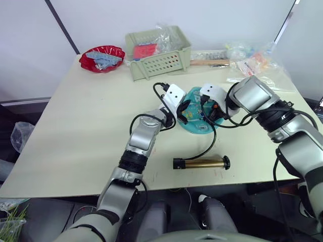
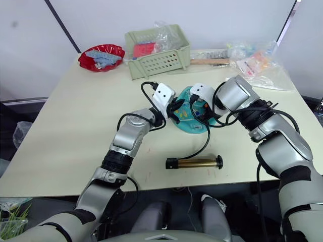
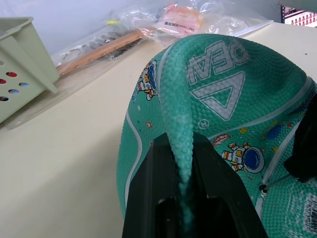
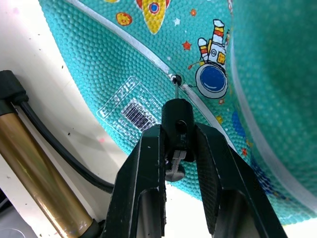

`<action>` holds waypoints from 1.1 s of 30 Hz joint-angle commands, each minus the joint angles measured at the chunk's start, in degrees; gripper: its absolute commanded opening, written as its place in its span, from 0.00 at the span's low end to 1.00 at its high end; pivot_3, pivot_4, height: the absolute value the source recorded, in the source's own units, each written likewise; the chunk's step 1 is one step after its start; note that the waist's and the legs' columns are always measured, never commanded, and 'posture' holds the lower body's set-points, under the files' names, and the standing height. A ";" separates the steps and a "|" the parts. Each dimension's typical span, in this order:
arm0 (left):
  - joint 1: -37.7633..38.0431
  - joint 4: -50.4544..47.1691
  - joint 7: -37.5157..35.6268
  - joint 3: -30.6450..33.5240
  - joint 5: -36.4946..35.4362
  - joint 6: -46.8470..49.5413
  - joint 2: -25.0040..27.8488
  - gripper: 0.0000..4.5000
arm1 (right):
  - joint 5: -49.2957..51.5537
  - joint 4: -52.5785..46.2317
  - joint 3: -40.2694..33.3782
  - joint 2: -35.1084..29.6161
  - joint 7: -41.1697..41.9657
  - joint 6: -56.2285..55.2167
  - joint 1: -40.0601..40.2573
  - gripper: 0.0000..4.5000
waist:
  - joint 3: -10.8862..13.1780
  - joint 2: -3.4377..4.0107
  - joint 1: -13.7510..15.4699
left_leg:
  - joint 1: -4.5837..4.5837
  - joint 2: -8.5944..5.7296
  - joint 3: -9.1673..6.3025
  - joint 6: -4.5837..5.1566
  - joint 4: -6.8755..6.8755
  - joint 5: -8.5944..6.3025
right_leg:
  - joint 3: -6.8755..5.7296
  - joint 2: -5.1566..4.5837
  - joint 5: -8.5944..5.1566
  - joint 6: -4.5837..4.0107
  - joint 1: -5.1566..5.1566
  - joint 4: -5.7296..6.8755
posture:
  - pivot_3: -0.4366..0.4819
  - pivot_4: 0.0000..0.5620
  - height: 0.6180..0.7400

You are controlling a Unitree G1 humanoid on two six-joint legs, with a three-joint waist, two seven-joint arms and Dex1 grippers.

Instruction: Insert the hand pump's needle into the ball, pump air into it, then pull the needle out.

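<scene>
ball (image 3: 218, 134): teal, deflated and soft, held up over the table (image 1: 75, 126) in front of the green basket (image 1: 159, 53); its pebbled skin folds easily, so it will likely sag under any push
left gripper (image 3: 184, 163): clenched on a pinched ridge of the ball's skin, a sound hold on limp rubber
right gripper (image 4: 177, 144): closed on the needle's black fitting, the rigid part to grasp
needle (image 4: 177, 89): thin pin, tip at the ball's valve hole; probably bends if pushed off-axis
hand pump (image 1: 202, 163): bronze cylinder lying free, nearer the robot than the ball, joined by a flexible black hose (image 1: 209, 143); looks light, may roll
</scene>
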 commanded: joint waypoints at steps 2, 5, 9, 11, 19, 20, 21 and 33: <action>1.84 1.76 -5.18 -5.13 -0.70 1.35 -1.85 0.00 | -2.83 4.64 1.32 3.64 -0.80 -4.39 -0.66 0.08 | -0.30 -0.05 -0.01 | 0.00 0.01 0.00 0.00 0.00 0.00 | 0.00 0.01 0.00 0.00 0.00 0.00 | 0.48 0.27 1.00; 2.10 1.76 -5.01 -5.37 -0.52 1.23 -2.23 0.00 | -4.42 7.27 1.61 4.97 -0.25 -6.19 -1.04 0.08 | -0.59 -0.08 -0.06 | 0.03 0.02 0.01 -0.01 -0.01 0.00 | 0.02 0.02 0.00 0.00 0.01 0.00 | 0.48 0.27 1.00; 2.37 1.52 -4.90 -5.20 -0.40 1.38 -2.58 0.00 | -6.48 9.35 2.44 6.31 0.90 -7.90 -0.63 0.08 | -0.81 -0.11 -0.07 | 0.09 0.03 0.01 -0.01 -0.02 -0.01 | 0.02 0.03 0.00 0.00 0.06 0.00 | 0.48 0.27 1.00; 2.50 1.43 -4.68 -5.17 -0.24 1.43 -2.68 0.00 | -7.27 9.45 2.50 6.84 1.34 -8.35 -0.28 0.08 | -0.97 -0.11 -0.09 | 0.10 0.04 0.01 -0.01 -0.03 -0.01 | 0.02 0.04 0.00 0.00 0.06 -0.01 | 0.48 0.27 1.00; 2.95 0.92 -4.02 -4.79 -0.19 1.68 -3.05 0.00 | -9.91 10.85 2.02 9.02 2.72 -9.70 -0.04 0.08 | -1.38 -0.10 -0.18 | 0.12 0.05 0.01 -0.01 -0.08 -0.01 | 0.02 0.05 -0.01 0.00 0.07 -0.04 | 0.48 0.27 1.00; 3.07 0.82 -3.92 -4.70 -0.29 1.83 -3.17 0.00 | -10.21 11.33 1.81 9.42 2.70 -9.98 -0.13 0.08 | -1.44 -0.10 -0.19 | 0.14 0.06 0.01 -0.01 -0.12 -0.01 | 0.02 0.06 -0.01 0.00 0.09 -0.07 | 0.48 0.27 1.00; 3.27 0.65 -3.92 -4.79 -0.27 1.87 -3.20 0.00 | -10.47 11.84 1.60 9.86 2.56 -10.28 -0.24 0.08 | -1.51 -0.11 -0.20 | 0.15 0.06 0.00 -0.01 -0.15 -0.01 | 0.02 0.06 -0.01 0.00 0.10 -0.09 | 0.48 0.27 1.00; 3.67 0.53 -3.88 -4.49 0.20 2.04 -3.41 0.00 | -13.90 12.90 1.23 11.19 4.24 -15.56 1.52 0.08 | -1.81 -0.10 -0.80 | 1.15 0.05 -0.14 -0.02 -0.84 -0.01 | 0.05 0.13 -0.17 0.23 0.99 -0.73 | 0.48 0.27 1.00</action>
